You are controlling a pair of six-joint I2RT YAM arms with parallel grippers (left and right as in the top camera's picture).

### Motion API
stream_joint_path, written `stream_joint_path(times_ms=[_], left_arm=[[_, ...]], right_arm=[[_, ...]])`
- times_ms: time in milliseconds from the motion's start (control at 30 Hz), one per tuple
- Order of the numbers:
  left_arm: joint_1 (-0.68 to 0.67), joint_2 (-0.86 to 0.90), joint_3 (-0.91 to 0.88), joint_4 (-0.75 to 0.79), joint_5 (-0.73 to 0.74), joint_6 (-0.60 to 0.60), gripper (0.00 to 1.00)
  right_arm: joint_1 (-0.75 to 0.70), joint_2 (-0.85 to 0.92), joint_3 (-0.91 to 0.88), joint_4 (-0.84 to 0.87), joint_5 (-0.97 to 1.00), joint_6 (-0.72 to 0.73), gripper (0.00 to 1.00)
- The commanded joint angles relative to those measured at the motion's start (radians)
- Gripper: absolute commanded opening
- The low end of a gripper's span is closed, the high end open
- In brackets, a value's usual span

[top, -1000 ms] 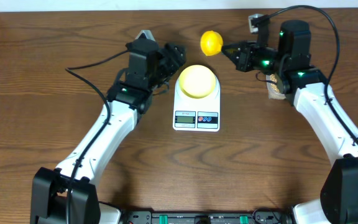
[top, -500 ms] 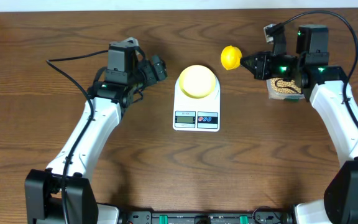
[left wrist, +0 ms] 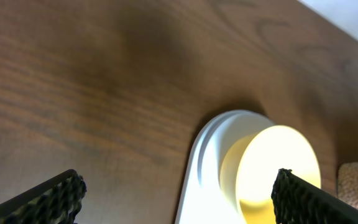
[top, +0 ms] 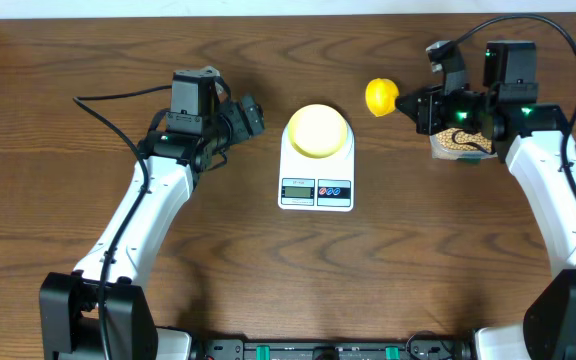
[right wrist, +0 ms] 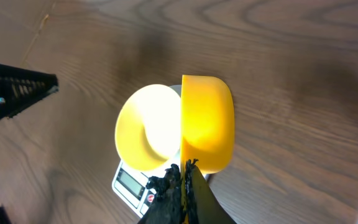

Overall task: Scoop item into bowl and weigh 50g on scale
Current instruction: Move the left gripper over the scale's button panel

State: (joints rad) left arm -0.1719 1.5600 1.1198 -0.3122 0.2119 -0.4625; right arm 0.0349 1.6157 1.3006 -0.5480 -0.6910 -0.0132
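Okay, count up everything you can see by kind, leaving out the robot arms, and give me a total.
pale yellow bowl: 1
white scale: 1
yellow scoop: 1
container of beans: 1
Total: 4

Dark brown wood-grain tabletop [top: 48,200] fills the view; pale white strip [top: 268,8] runs along its far edge. Lighting even.
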Motion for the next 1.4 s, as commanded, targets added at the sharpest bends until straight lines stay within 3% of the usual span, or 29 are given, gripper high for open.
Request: stream_joint_path(times_ms=[0,167,433,900,933,967,1000,1033,1200,1367], left_arm=[[0.001,0.003,0.004,0.039,0.006,0.060,0.98],[0.001,0.003,0.004,0.091,0.010,0.222,0.98],[0.001,0.003,0.004,0.094,0.164,0.516,0.98],[0.001,0.003,0.004,0.089,0.210,0.480,0.98],[0.001,0.003,0.004,0.082,0.238,0.472,0.83],[0.001,0.003,0.004,0.072,0.273,0.473,0.58],[0.001,0.003,0.004,0.060,0.301,0.473,0.25],[0.001,0.003,0.004,0.043,0.325,0.473,0.08],[-0.030,-0.002,0.004,-0.048,0.345,0.439,0.07],[-0.141,-0.054,0.004,-0.111,0.228,0.455,0.07]], right_arm=[[-0.027,-0.018,0.018,-0.008,0.001,-0.020,0.01],[-0.054,-0.037,0.020,-0.020,0.001,-0.003,0.01],[-0.067,-0.066,0.020,-0.021,0.004,-0.003,0.01],[-0.067,-0.066,0.020,-0.039,0.013,-0.015,0.01],[-0.067,-0.066,0.020,-0.038,0.013,-0.015,0.01],[-0.067,-0.066,0.020,-0.037,0.013,-0.015,0.01],[-0.067,-0.066,0.020,-0.035,0.012,-0.015,0.01],[-0.067,-0.066,0.020,-0.033,0.012,-0.014,0.01],[-0.067,-0.066,0.020,-0.032,0.012,-0.015,0.01],[-0.067,-0.066,0.020,-0.032,0.013,-0.019,0.01]])
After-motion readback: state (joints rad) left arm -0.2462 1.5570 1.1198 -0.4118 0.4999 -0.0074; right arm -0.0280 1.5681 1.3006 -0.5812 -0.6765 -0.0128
